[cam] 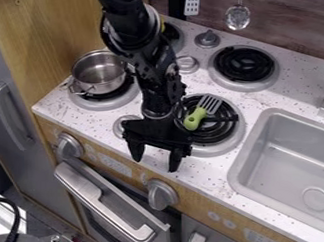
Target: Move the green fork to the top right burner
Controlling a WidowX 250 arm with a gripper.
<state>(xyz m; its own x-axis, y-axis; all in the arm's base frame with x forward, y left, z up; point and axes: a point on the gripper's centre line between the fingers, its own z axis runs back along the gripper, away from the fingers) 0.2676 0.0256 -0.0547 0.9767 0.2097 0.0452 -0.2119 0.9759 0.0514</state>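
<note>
- Nearest me, down at seven o'clock, a black cable (17,218) curls in over the edge of the scene.
- Round at nine o'clock, a tall grey door carries a long upright handle (5,106).
- At seven, closer to the middle, the silver oven handle (101,202) slants down toward four o'clock, below a row of front knobs.
- Up at ten, a shiny metal pot (100,72) sits on the near-left burner (107,104), overlapping its far side.
- The black arm (141,43) comes down from eleven o'clock, and the gripper (156,163) hangs over the front of the counter, its tips toward six. I'd call it wide open: the two fingers stand well apart, with nothing held between them.
- The green fork (194,120) is what catches my eye, just off the gripper's one o'clock side. It lies across the near-right burner (228,140), on the coils. Its long axis runs from seven to one: green grip end at seven, metal tines at one.
- Following that line on toward one, I see the far-right burner (243,64), black coils in a pale ring, with the fork well short of it.
- Beyond that burner, up at one, a round ladle (237,17) hangs against the back wall.
- Over at four o'clock, the grey sink (276,154) is set into the speckled counter (261,100).
</note>
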